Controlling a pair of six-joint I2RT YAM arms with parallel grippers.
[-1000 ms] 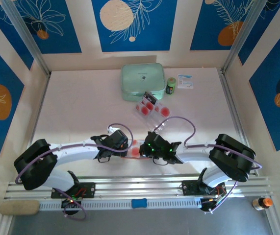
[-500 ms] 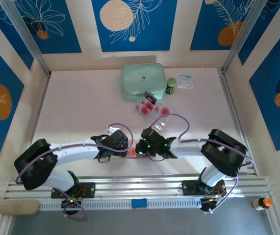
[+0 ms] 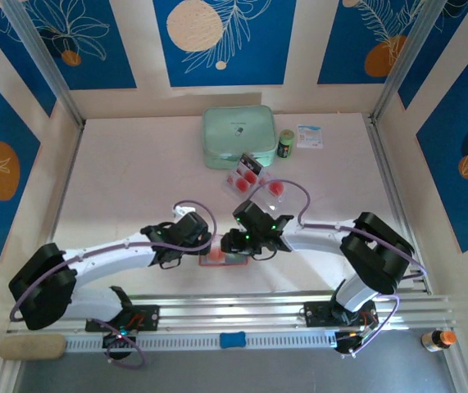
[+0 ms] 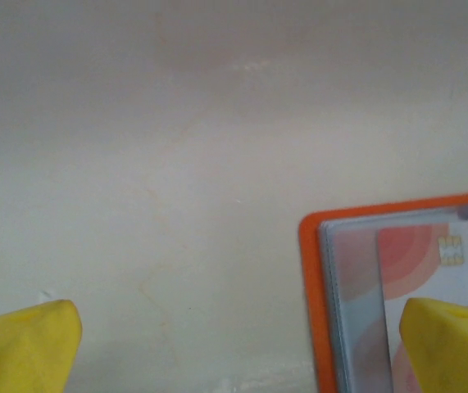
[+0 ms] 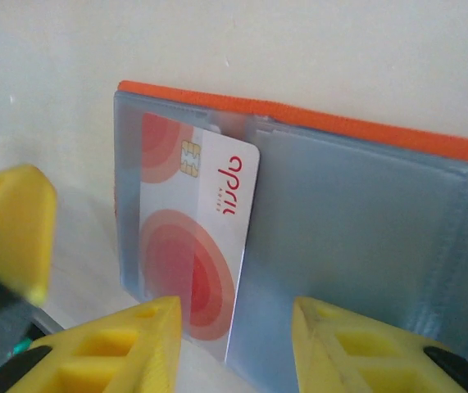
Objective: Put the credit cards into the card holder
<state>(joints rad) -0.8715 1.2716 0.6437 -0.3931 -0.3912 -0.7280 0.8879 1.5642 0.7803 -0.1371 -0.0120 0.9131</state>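
Near the front edge of the table (image 3: pixel 119 180), between the two arms, the card holder (image 3: pixel 215 256) lies folded open with its clear sleeves facing up. Opened out, its long axis runs roughly side to side along the table edge.

One card (image 5: pixel 197 246) lies flat on the left leaf of the holder as the right wrist camera sees it. Part of it looks to be under the clear plastic. Its long axis runs across the holder, with the chip end pointing away from the right gripper (image 5: pixel 235 348) toward the orange border, and the printed word reads sideways along that axis.

The right gripper hangs low over the near end of the card. Its jaws are partly apart and nothing is pinched between them. The left gripper (image 4: pixel 234 344) is spread wide and holds nothing. One of its yellow fingertips (image 4: pixel 451 344) sits over the corner of the holder and the other is over bare table.

Farther back, the other cards (image 3: pixel 250 178) rest in a clear tray (image 3: pixel 262 192), just in front of a mint-green case (image 3: pixel 238 135).
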